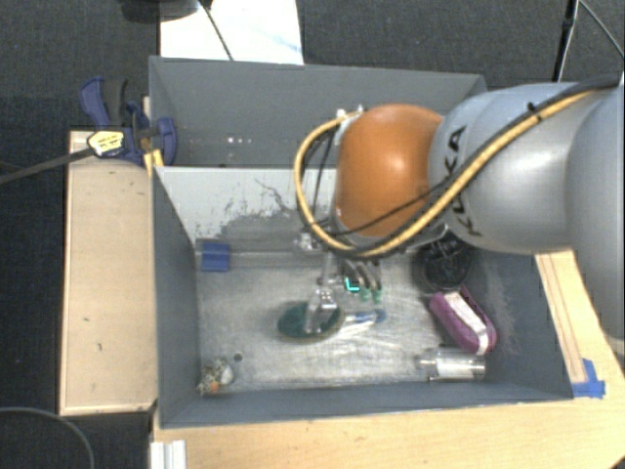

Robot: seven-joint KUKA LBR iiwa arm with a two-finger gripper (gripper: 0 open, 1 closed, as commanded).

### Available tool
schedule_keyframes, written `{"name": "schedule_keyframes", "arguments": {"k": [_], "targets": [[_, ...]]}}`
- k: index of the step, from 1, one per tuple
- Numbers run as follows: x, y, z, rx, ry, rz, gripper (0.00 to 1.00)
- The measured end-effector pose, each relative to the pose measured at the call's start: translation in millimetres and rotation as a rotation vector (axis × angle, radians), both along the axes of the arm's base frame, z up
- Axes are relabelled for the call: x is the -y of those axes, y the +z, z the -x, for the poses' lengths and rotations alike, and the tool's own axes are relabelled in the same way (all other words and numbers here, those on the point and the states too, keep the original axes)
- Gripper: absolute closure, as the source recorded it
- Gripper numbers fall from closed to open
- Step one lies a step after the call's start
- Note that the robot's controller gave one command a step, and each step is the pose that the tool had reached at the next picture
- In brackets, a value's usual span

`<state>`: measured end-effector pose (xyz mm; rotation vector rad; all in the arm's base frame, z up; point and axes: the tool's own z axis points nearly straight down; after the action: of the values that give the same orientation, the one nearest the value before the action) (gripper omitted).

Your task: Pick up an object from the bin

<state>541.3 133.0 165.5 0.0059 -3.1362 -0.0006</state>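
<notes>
Lying flat on the bin floor a little left of centre, a dark green rounded piece (295, 322) sits right under the jaws, whose metal tip stands at its right edge. From this angle it cannot be told whether the jaws are wide or narrow, or whether anything is between them. Just right of the green piece, and seemingly touching it, is one clear, crinkled wrapper-like thing (359, 319) with a blue spot near its right end.

Bare floor lies open to the left of and in front of the green piece, out to the left wall of the bin (176, 296) and to the near wall. The right side is more crowded.

Each of the other things appears once:
- A purple oblong (461, 322) lies at the right, near the right wall.
- A clear tube (449, 365) lies just in front of the purple oblong, along the near wall.
- A small blue block (213, 256) sits in the far left corner against the back wall.
- A crumpled tan scrap (217, 375) lies in the near left corner, too small to identify.
- A black round thing (439, 264) at the far right is half hidden beneath the arm (547, 174).

The arm's orange cover (386, 169) and its looping cables hide the back of the bin floor behind the jaws. The picture's right edge cuts the arm off.
</notes>
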Motion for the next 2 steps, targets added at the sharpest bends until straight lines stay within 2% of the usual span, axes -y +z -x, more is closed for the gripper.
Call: {"name": "schedule_keyframes", "arguments": {"k": [1, 2], "targets": [[23.2, -97.4, 31.0, 0.005, -0.002, 0.0, 0.0], [21.9, -93.9, 30.2, 0.005, -0.006, -0.002, 1.0]]}}
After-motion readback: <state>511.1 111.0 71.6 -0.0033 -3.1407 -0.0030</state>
